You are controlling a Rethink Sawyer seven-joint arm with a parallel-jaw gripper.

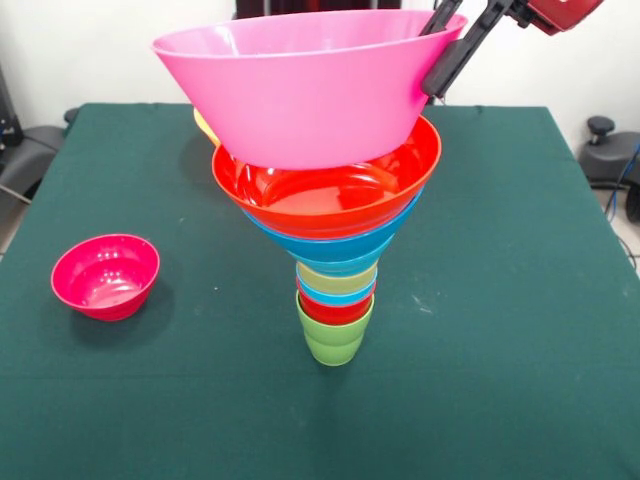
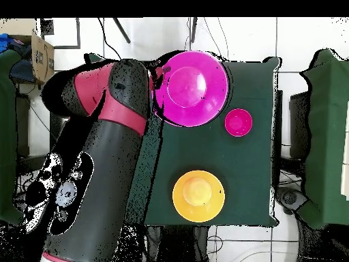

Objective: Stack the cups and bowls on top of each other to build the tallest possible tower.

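Observation:
The tower (image 1: 335, 290) stands mid-table: lime green cup (image 1: 333, 338) at the base, then the red cup (image 1: 335, 312), light blue cup (image 1: 335, 294) and yellowish cup (image 1: 337, 277), then the blue bowl (image 1: 325, 243) and the wide red-orange bowl (image 1: 330, 195). My gripper (image 1: 432, 72) comes in from the upper right and is shut on the right rim of the large pink bowl (image 1: 300, 90). The bowl is tilted, with its base just above the red-orange bowl. From overhead the pink bowl (image 2: 191, 87) hides the tower. I cannot make out the small light blue bowl for sure.
The small magenta bowl (image 1: 105, 277) sits on the green table (image 1: 520, 330) to the tower's left; it also shows overhead (image 2: 238, 122). The large yellow-orange bowl (image 2: 198, 196) sits apart near the robot's side; only a sliver (image 1: 205, 126) shows behind the pink bowl. The arm (image 2: 102, 136) covers the table's left side in the overhead view.

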